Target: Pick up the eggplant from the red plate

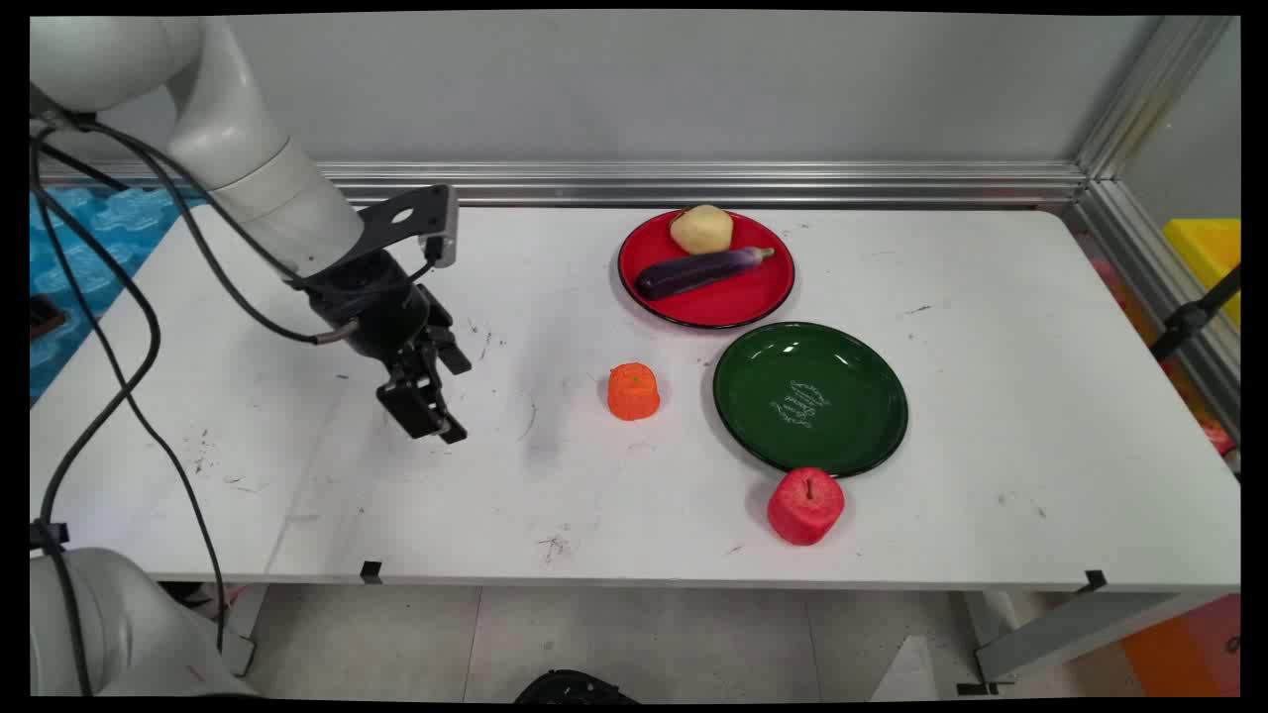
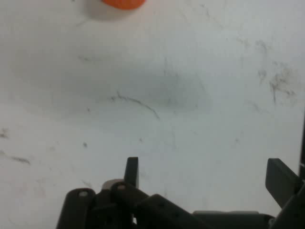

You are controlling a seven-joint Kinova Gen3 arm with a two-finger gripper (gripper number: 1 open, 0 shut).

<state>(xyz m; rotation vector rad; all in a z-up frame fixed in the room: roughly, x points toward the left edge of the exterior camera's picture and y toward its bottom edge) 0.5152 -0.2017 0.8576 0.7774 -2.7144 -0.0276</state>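
- Gripper [image 1: 428,411] hovers over bare white surface [image 1: 297,465], jaws apart, empty.
- One orange carrot piece [image 1: 633,391] nearest.
- Two plates: red plate [image 1: 738,297], green plate [image 1: 852,376].
- One apple [image 1: 805,506].

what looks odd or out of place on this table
Nothing is spilled or broken. The table carries dark scuffs. The green plate is empty, with an apple and an orange piece beside it. The claw is open.
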